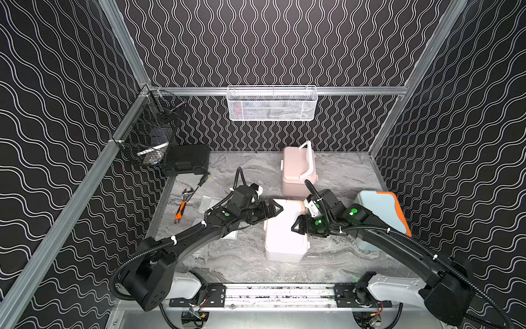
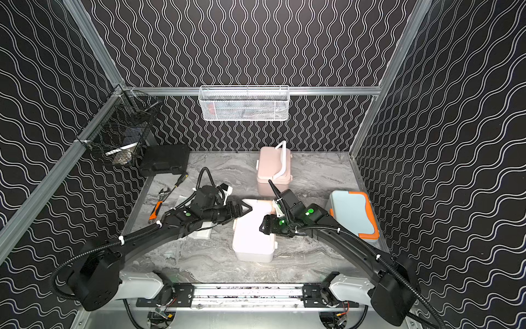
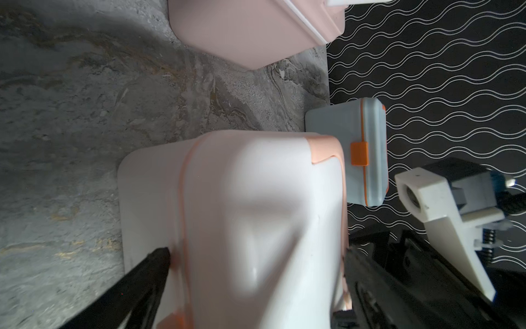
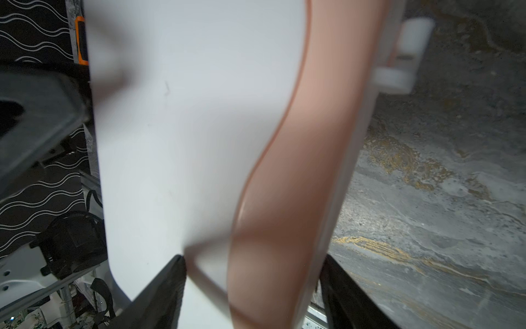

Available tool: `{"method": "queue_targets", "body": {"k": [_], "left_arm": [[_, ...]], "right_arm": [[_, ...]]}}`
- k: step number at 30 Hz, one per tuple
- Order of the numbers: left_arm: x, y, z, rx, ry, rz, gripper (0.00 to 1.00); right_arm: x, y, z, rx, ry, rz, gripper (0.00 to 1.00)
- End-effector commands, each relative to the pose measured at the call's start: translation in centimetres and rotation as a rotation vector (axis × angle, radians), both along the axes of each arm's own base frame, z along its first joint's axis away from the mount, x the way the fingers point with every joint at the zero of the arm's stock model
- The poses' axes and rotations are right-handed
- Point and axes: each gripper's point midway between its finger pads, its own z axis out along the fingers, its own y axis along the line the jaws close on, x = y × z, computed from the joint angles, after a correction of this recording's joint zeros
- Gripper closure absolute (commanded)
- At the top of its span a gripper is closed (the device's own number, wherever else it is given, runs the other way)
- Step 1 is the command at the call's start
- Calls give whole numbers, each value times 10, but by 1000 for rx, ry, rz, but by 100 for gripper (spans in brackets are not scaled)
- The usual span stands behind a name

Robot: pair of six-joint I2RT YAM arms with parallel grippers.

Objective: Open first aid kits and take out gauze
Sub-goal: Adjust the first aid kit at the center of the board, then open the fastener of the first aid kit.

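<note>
White kit (image 4: 185,128) between right fingers (image 4: 159,293) (edgewise).

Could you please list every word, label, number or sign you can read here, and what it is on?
None can be read. The white kit, pink kit and blue kit show plain plastic. Anything on the wrench or inside the white basket is too small to read.

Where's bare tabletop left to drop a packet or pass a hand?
Free: front strip of table between white kit and base rail; back stretch between black case and pink kit; back right corner beside pink kit. Crowded: centre, where left gripper and right gripper meet at the white kit with the pink kit close; left side holds wrench, screwdriver, gauze packets.
</note>
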Motion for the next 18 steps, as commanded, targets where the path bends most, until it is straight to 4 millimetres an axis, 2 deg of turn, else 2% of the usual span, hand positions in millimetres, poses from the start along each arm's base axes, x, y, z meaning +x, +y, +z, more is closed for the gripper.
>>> {"method": "queue_targets", "body": {"k": [1,6,11,14,16,18], "left_arm": [[-9,-4,16,-51,-39,-37,1],[-25,4,-2,-75,18,-21,1],[-38,9,-1,-113,28,-6,1],[-43,1,9,-193,20,-29,1],[-45,-8,15,-250,17,-54,1],[-46,-18,19,-294,13,-76,1]], "right_arm": [[13,-10,5,-76,-66,-15,21],[18,-14,8,-116,-65,1,15],[23,-31,21,-167,-111,-40,12],[20,-41,29,-191,-129,-52,13],[21,-39,45,-162,-154,-52,14],[18,-36,52,-130,-156,-47,16]]}}
